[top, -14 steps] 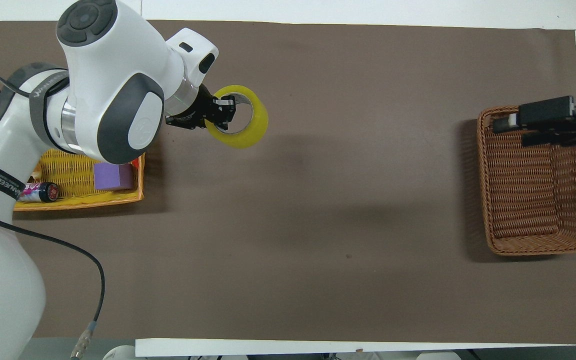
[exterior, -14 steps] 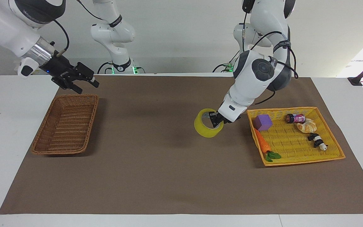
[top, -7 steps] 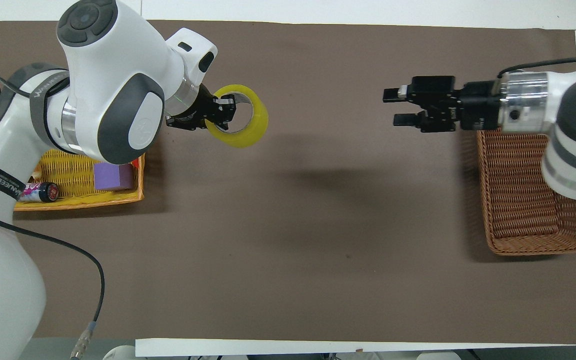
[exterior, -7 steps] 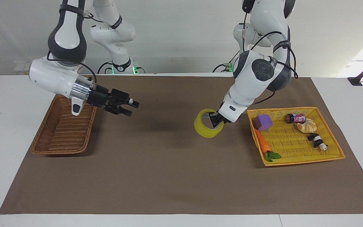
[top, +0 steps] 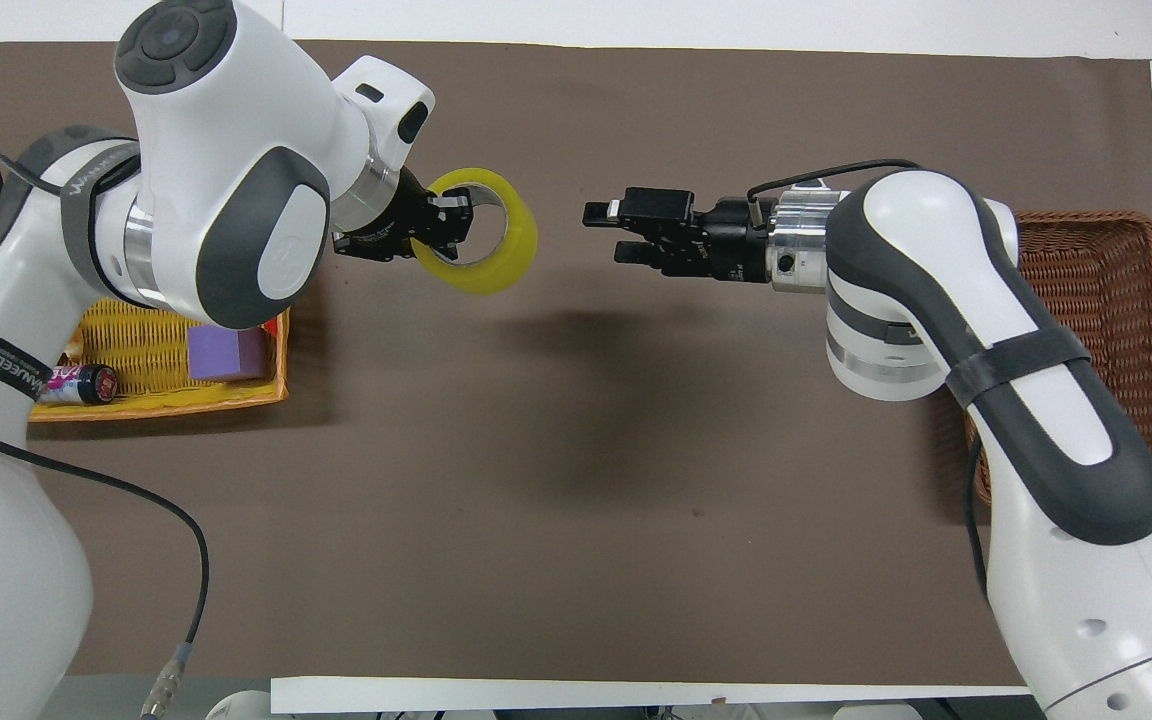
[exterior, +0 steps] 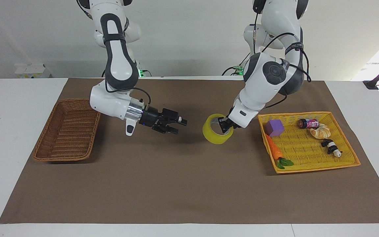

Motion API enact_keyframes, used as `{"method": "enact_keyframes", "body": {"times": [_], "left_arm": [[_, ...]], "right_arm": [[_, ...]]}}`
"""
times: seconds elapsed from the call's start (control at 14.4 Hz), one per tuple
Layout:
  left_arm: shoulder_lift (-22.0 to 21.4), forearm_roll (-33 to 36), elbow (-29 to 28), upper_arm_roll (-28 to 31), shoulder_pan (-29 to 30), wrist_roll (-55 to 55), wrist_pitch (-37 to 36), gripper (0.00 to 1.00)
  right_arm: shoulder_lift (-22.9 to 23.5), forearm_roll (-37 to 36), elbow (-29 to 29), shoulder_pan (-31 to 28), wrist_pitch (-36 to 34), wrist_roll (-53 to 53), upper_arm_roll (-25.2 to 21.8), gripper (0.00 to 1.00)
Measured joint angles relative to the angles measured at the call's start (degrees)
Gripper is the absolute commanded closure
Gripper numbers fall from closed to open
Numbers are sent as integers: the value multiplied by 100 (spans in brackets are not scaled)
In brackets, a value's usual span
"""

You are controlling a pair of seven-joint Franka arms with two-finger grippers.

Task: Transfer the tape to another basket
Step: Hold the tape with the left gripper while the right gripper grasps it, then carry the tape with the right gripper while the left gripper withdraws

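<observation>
The yellow tape roll (exterior: pixel 211 135) is held tilted well above the brown mat, beside the yellow basket. My left gripper (exterior: pixel 225 128) is shut on the roll's wall, one finger inside the core and one outside. The roll also shows in the overhead view (top: pixel 514 252), with the left gripper (top: pixel 449 226) on it. My right gripper (exterior: pixel 179 126) is open and empty, high over the mat, pointing at the tape with a short gap between them; it also shows in the overhead view (top: pixel 606 232). The brown wicker basket (exterior: pixel 67 131) is empty at the right arm's end of the table and is partly hidden under the right arm in the overhead view (top: pixel 1086 217).
A yellow woven basket (exterior: pixel 308 114) at the left arm's end holds a purple block (exterior: pixel 274 127), a toy carrot (exterior: pixel 272 149), a small can (exterior: pixel 308 123), a croissant (exterior: pixel 321 132) and a black-and-white toy (exterior: pixel 331 146). A brown mat (exterior: pixel 176 184) covers the table.
My right arm has swung from over the brown basket across the mat toward the tape, its gripper staying open. My left gripper and the tape have hardly moved.
</observation>
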Motion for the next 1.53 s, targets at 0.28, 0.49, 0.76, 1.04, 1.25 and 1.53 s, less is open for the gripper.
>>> {"method": "enact_keyframes", "body": {"times": [0.28, 0.49, 0.76, 1.04, 1.25, 1.53], "left_arm": [[0, -3, 0, -8, -9, -10, 9, 100], [-1, -4, -20, -9, -9, -13, 9, 100], [-11, -4, -56, -9, -9, -13, 9, 100], [-22, -4, -66, -14, -10, -13, 9, 100], [-24, -12, -73, -14, -10, -15, 8, 100], [-24, -14, -78, -14, -12, -16, 8, 65]], "right_arm": [[28, 782, 108, 508, 442, 77, -1, 0], [29, 815, 158, 742, 770, 213, -1, 0], [40, 817, 168, 853, 882, 217, -2, 15], [48, 817, 170, 852, 888, 217, -13, 87], [55, 818, 174, 849, 891, 217, -17, 100], [58, 817, 174, 850, 891, 216, -17, 100]]}}
